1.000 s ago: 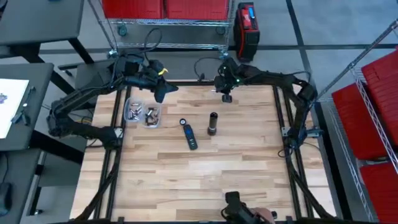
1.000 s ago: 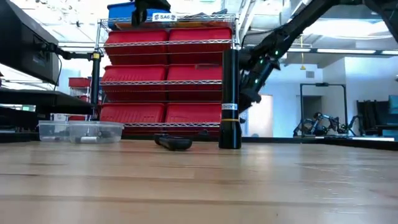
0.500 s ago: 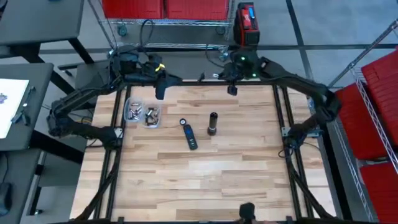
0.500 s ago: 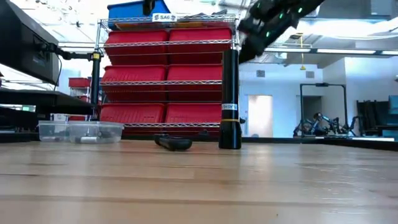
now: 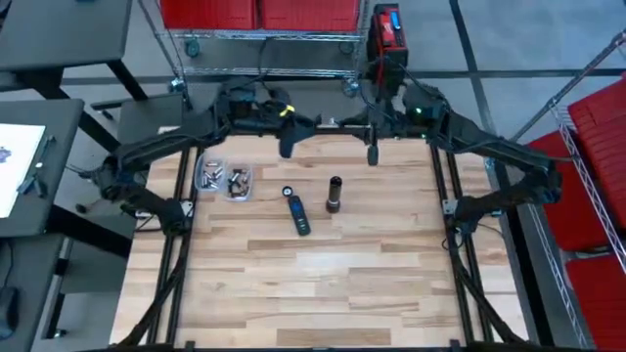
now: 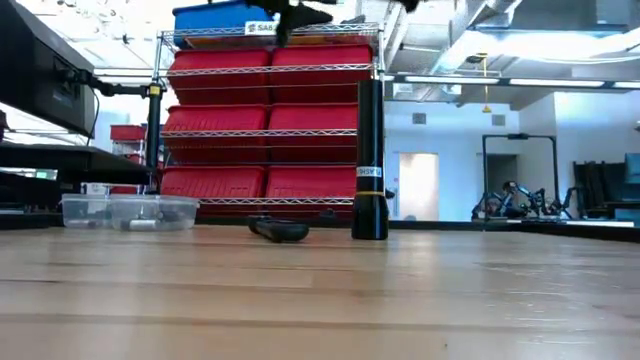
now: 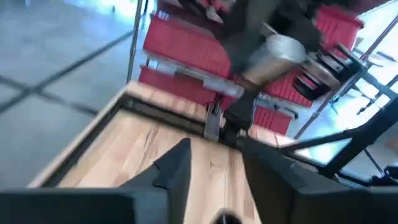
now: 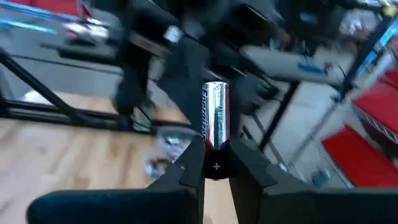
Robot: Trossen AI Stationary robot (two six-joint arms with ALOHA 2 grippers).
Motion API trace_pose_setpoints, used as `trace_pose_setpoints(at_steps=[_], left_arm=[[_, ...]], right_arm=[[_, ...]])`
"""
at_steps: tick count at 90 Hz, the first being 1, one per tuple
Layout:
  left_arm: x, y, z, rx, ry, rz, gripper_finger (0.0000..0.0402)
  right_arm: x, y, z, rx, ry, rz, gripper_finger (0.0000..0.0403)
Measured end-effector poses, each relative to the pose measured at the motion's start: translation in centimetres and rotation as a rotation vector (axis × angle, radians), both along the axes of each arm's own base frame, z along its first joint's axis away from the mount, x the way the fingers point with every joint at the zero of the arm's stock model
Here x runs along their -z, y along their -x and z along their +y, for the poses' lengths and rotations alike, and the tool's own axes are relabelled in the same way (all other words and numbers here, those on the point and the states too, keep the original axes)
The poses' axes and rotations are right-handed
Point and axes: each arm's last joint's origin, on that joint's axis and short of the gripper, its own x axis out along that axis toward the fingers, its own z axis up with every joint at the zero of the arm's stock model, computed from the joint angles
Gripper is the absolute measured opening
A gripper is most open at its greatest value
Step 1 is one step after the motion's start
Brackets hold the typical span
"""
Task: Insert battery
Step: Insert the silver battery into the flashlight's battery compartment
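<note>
The right claw (image 8: 216,163) is gripping a battery (image 8: 216,121) by one end, its fingers clenched on the lower part so most of the silver cell sticks out free. That grip probably suits feeding the free end down into a tube. In the high view this claw (image 5: 373,154) is hanging over the far edge of the bench (image 5: 313,284), beyond the torch (image 5: 335,195).

The torch is standing upright near the bench's middle, mouth up, likely set that way so a cell can drop straight in; the low view shows it as a tall black cylinder (image 6: 369,160). A dark handle-like object is lying just beside it, toward the left arm's side.

The left claw (image 5: 286,147) is hovering over the far edge too, near the right one, with its fingers spread and nothing between them (image 7: 214,171).

A clear tray (image 5: 224,179) is sitting toward the left side, well apart from the torch. It has two compartments, each holding a small heap of spare batteries (image 5: 208,176).
</note>
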Motion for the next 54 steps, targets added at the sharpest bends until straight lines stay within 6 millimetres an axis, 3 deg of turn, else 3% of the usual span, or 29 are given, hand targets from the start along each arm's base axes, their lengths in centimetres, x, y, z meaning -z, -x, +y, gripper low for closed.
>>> trace_pose_setpoints(at_steps=[14,35,54], left_arm=[[-0.9,-0.5,-0.7,0.022,-0.077,-0.102,0.0149],[-1.2,-0.8,-2.0,0.125,-0.159,-0.123,0.0149],[-1.8,-0.8,-2.3,0.115,-0.183,-0.178,0.0149]], right_arm=[[-0.2,-0.4,1.0,0.009,-0.024,-0.025,0.0037],[-0.7,-0.4,0.9,0.020,-0.052,-0.078,0.0037],[-0.6,-0.7,1.1,0.009,-0.054,-0.079,0.0038]])
